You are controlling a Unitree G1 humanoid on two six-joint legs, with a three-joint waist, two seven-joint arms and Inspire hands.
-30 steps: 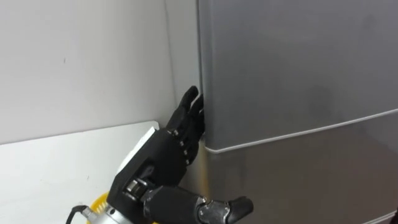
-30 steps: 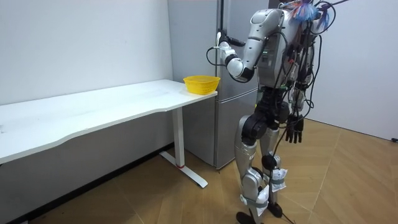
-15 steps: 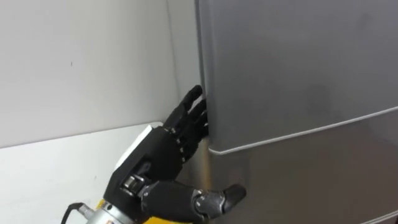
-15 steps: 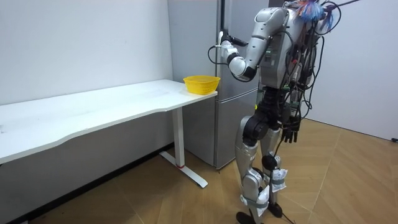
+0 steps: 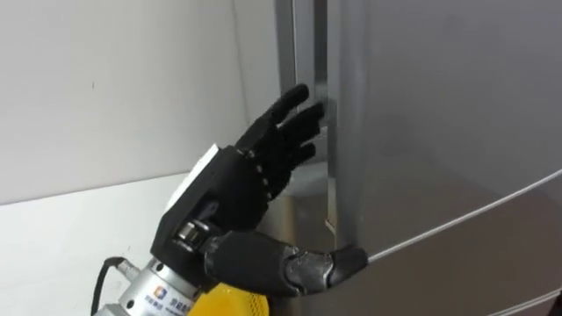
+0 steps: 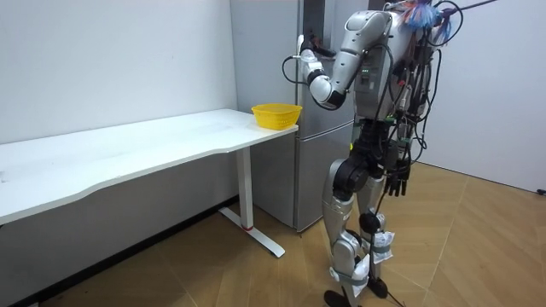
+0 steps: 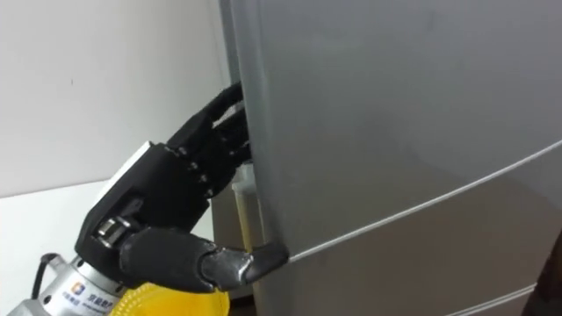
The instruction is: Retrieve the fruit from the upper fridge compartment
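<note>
Fingers [image 5: 285, 118] of the left hand [image 5: 233, 189], nearly straight and spread, reach into the gap at the edge of the upper fridge door [image 5: 439, 114], centre frame, thumb [image 5: 338, 262] under its corner, likely to lever it wider; right hand [image 6: 395, 181] hangs low.

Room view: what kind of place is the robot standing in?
Probably a plain test room set up like a kitchen corner: a tall grey fridge, a long white table with a yellow bowl, and bare white walls.
</note>
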